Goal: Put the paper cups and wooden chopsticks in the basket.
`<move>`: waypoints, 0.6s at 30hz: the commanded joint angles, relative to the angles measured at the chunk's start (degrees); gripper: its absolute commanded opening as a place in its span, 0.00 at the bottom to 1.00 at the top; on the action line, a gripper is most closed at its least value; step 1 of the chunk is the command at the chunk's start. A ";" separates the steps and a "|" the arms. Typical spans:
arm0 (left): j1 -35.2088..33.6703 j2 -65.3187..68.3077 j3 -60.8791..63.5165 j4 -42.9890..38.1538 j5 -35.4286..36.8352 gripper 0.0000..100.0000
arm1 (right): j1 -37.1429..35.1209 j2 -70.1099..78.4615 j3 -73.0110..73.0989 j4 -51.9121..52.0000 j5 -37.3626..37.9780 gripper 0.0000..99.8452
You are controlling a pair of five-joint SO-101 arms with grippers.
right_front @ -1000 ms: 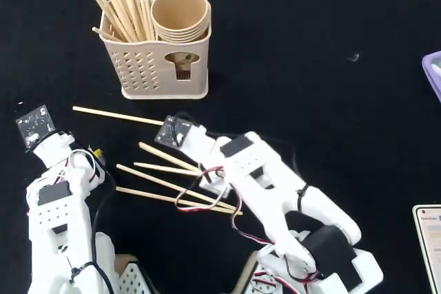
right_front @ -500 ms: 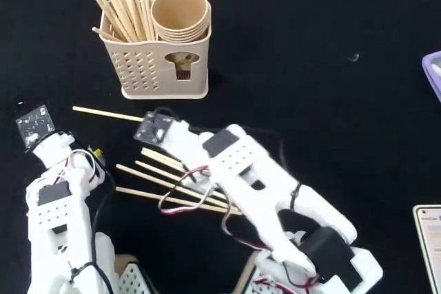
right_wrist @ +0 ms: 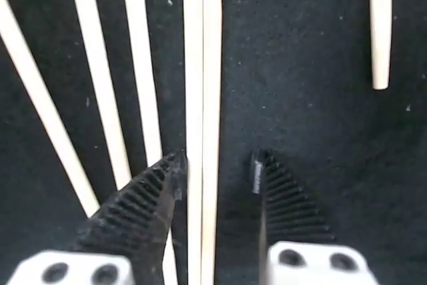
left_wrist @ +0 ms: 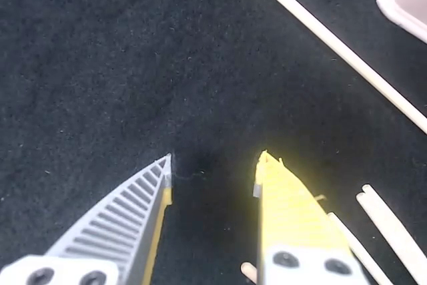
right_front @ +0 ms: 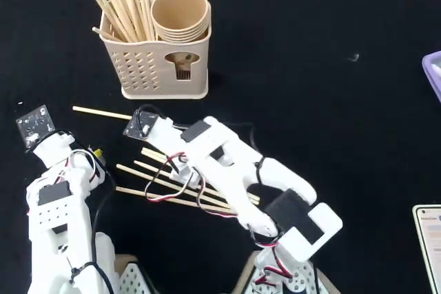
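I am holding my right pincer (right_wrist: 217,165) partly open, gripping nothing, over the black table (right_wrist: 300,65). A pair of chopsticks (right_wrist: 202,65) is lying side by side between my jaws, just beside the dark finger (right_wrist: 133,218). Three more chopsticks (right_wrist: 93,65) are lying outside that finger. Judgement: I should be centring on the pair before closing, so that both are lifting together without snagging their neighbours. The basket (right_front: 162,67), already holding the cups (right_front: 180,10), is standing well ahead of my fingertips. No legible writing is showing; the card (right_front: 428,239) far off to my side is carrying print too small to read.
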 commanded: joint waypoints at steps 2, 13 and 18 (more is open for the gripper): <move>0.84 -0.88 -0.40 -0.97 0.18 0.21 | 1.05 -0.04 -3.21 0.53 3.69 0.01; 0.84 -0.88 -0.40 -0.97 0.18 0.21 | 1.05 -0.04 -3.21 0.35 3.69 0.01; 0.84 -0.88 -0.40 -0.97 0.18 0.21 | 0.70 0.40 -2.95 0.70 3.52 0.06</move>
